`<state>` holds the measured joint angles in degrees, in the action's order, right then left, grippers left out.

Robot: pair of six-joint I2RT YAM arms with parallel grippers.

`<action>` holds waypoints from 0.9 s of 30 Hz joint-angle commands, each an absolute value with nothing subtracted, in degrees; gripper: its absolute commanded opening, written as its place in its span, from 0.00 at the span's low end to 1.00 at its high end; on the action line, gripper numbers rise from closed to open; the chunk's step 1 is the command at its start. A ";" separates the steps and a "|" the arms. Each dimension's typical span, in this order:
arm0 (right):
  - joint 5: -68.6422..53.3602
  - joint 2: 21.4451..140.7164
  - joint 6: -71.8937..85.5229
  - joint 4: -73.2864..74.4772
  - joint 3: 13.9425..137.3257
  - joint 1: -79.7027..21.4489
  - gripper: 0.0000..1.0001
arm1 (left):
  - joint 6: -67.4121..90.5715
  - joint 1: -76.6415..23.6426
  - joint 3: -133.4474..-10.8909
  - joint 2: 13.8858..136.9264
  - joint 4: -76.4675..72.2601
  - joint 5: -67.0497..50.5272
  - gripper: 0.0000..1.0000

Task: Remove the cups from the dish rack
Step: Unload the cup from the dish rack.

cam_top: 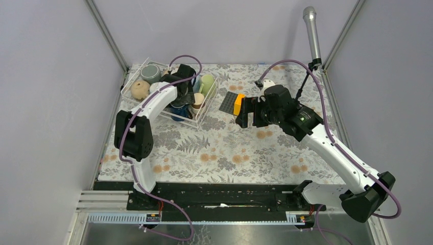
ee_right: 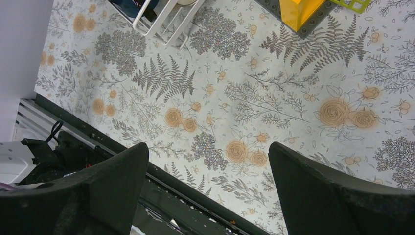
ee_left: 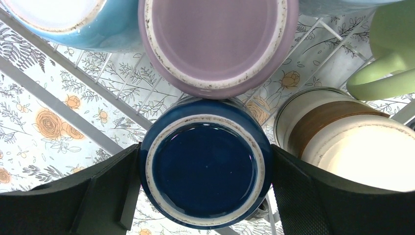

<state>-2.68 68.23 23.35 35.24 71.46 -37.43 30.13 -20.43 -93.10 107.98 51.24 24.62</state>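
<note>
At your far left, the overhead view shows the dish rack (cam_top: pixel 205 108) in the far-left corner of the floral table (cam_top: pixel 219 150), with a grey mug (cam_top: pixel 150 73) and a tan mug (cam_top: pixel 140 90) at its far-left end. From there, though, the left arm hides what its claw is doing. Your left wrist camera fills that in: the left gripper (ee_left: pixel 205 169) has a finger against each side of the navy mug (ee_left: pixel 205 181), which stands base-up in the rack just beside the mauve mug (ee_left: pixel 215 44). In that view a light blue mug (ee_left: pixel 63 19) lies left of the mauve one, and a brown-banded white mug (ee_left: pixel 342 137) and a pale green mug (ee_left: pixel 391 54) lie to the right. Further right, the right gripper (ee_right: pixel 208 154) hangs spread wide over the cloth with nothing between its fingers, a gap its wrist view shows. The overhead view puts it just beside the yellow block (cam_top: pixel 238 103) on the dark grey plate (cam_top: pixel 227 101).
</note>
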 commanded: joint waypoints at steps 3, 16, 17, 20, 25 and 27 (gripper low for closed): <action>-3.76 69.29 23.49 33.46 72.22 -37.35 1.00 | 26.62 -18.63 -91.16 102.69 50.41 26.06 0.60; -2.90 71.77 24.02 31.20 72.90 -37.36 1.00 | 26.87 -18.54 -85.45 96.52 41.15 25.31 0.45; -2.91 71.99 24.21 30.74 72.81 -37.40 1.00 | 26.89 -18.50 -85.52 96.45 41.07 25.25 0.44; -3.22 72.94 24.90 28.85 73.03 -37.38 1.00 | 26.83 -18.54 -85.72 95.95 41.08 24.87 0.39; -4.16 74.03 26.66 23.82 72.69 -37.43 1.00 | 26.45 -18.43 -86.37 94.72 41.82 23.77 0.36; -5.15 74.79 27.49 21.45 72.61 -37.35 1.00 | 26.36 -18.46 -87.50 94.55 43.07 23.47 0.32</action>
